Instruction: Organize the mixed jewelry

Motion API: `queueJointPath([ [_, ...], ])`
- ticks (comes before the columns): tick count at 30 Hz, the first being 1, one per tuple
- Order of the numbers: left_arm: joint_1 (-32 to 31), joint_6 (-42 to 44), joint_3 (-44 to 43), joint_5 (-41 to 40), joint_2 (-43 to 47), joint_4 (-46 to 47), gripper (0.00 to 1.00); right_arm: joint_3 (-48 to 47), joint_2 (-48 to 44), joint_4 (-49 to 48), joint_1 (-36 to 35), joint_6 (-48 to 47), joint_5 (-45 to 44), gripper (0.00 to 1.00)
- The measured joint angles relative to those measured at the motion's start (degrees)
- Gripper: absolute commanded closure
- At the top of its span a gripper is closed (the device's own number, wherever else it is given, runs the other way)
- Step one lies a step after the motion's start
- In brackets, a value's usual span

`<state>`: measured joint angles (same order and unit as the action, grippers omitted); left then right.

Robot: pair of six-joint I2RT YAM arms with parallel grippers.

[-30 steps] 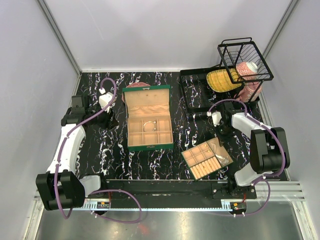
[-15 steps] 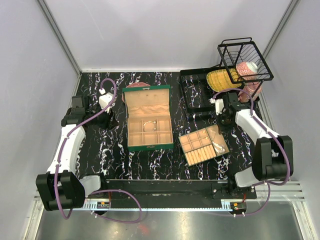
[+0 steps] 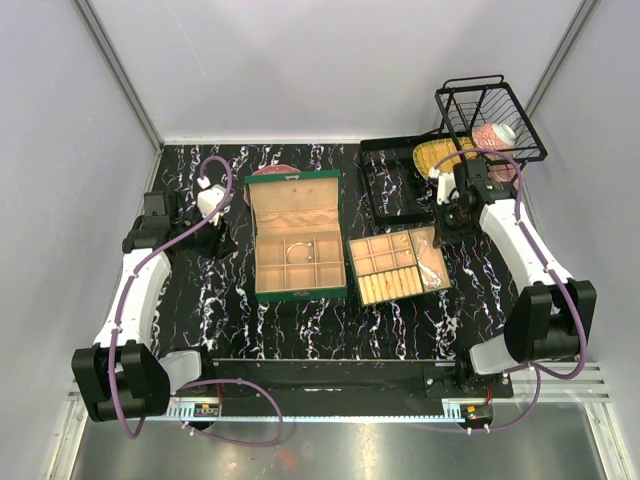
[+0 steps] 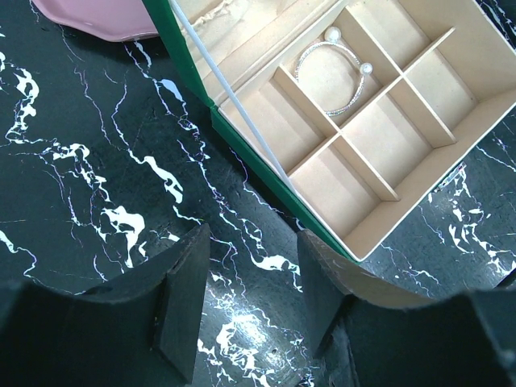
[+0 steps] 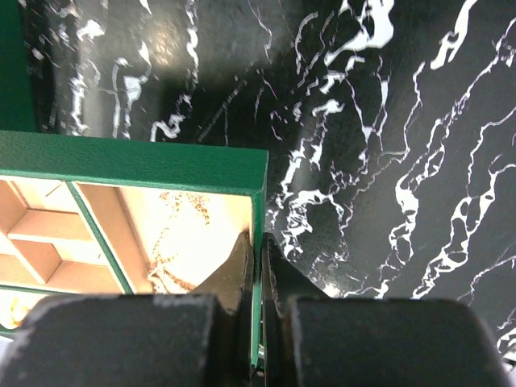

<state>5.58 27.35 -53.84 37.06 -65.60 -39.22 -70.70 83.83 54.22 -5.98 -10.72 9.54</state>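
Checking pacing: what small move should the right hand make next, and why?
Probably carry the tray left, over the open box, with the right hand kept shut. It is shut on the rim of the small green-walled tray with tan compartments, which is held up in the air beside the open green jewelry box, so pulling it closer is still needed, with the thin chain lying in the tray.

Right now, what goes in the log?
right hand: shut on tray | left hand: open, beside box | bangle: in box
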Motion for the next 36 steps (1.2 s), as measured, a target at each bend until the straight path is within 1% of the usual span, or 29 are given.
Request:
queueJointPath([
  [6,0.00,-0.35,0.00,-0.11,0.00,0.15,0.50,-7.21,3.28,2.71,0.00,4.11,1.27,1.00],
  [13,0.00,-0.85,0.00,-0.24,-0.13,0.39,0.50,-11.34,7.48,2.71,-1.03,9.38,0.63,1.00],
  [17,0.00,-0.96,0.00,-0.50,-0.20,0.42,0.50,-12.63,9.88,2.64,-4.24,11.74,-1.05,1.00],
  [25,0.00,-1.92,0.00,-1.81,-1.22,1.49,0.50,-14.71,14.14,1.79,-9.01,15.28,-1.25,1.00],
  [36,0.00,-3.48,0.00,-4.20,-1.29,3.04,0.50,-22.97,16.44,-0.55,-16.41,22.71,-2.86,1.00],
])
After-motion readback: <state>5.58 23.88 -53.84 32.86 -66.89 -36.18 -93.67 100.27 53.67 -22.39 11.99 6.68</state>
